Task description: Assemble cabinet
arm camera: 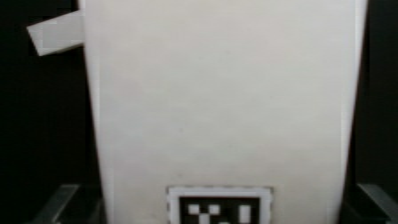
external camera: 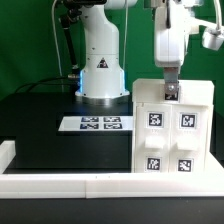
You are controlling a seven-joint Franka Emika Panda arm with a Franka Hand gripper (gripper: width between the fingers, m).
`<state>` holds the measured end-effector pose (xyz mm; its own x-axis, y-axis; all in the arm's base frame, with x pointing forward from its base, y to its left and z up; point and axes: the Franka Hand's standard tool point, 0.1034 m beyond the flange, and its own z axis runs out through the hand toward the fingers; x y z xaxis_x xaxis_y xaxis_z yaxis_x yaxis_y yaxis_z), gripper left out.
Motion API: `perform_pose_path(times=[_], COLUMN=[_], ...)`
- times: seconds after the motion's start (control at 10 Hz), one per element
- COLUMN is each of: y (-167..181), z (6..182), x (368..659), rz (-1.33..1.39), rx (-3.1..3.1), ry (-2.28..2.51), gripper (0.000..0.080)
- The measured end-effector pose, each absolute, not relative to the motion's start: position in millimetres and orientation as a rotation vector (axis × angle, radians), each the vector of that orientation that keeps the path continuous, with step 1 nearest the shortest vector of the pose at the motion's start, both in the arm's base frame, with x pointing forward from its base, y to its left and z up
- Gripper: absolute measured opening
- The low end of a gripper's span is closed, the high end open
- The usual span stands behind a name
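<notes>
The cabinet (external camera: 172, 128) is a white box-like body standing at the exterior view's right, with four black-and-white markers on its front. My gripper (external camera: 171, 90) hangs straight down at the cabinet's top edge. In the wrist view the cabinet's white panel (arm camera: 222, 100) fills the frame, with one marker (arm camera: 222, 206) near my gripper (arm camera: 222, 203). A small white panel corner (arm camera: 54, 36) sticks out at the far end. My dark fingers (arm camera: 64, 203) stand one on each side of the panel. The jaws are closed on the cabinet.
The marker board (external camera: 97, 123) lies flat on the black table in front of the robot's white base (external camera: 103, 72). A long low white border rail (external camera: 90, 185) runs along the table's near edge, with a short piece at the left (external camera: 6, 152).
</notes>
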<state>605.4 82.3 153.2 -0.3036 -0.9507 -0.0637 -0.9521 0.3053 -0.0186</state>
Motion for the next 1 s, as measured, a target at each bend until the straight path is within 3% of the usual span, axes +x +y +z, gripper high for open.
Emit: perform_pose_path(times=[0.2,0.3,0.4,0.7,1.0], y=[82,83,85,98,99], z=[152.7,153.5,157.7,179.5,176.1], x=[605,605,606,608,607], rz=[0.038,0.038,0.039,0.036,0.036], rx=[-1.827,-1.833,-1.846,-1.845,-1.863], ry=[2.477,2.471,2.450,2.407,2.399], gripper=[0.0554,0.0718,0.0775,0.0798,0.0797])
